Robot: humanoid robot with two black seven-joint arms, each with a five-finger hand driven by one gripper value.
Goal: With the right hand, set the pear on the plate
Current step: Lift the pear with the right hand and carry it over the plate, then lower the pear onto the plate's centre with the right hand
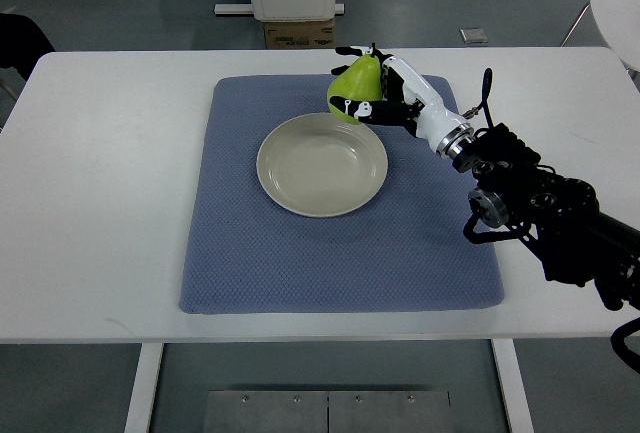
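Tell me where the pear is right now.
In the top view, the pear is held in the right hand, at the plate's far right rim, over the blue mat.

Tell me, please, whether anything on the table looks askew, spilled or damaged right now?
Nothing stands out. The blue mat lies flat on the white table, the empty plate sits on it intact, and the right hand grips the green pear at the plate's far rim.

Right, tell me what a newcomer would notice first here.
The green pear gripped in the right hand, just past the far rim of the cream plate. The plate holds nothing and sits on a blue mat on the white table.
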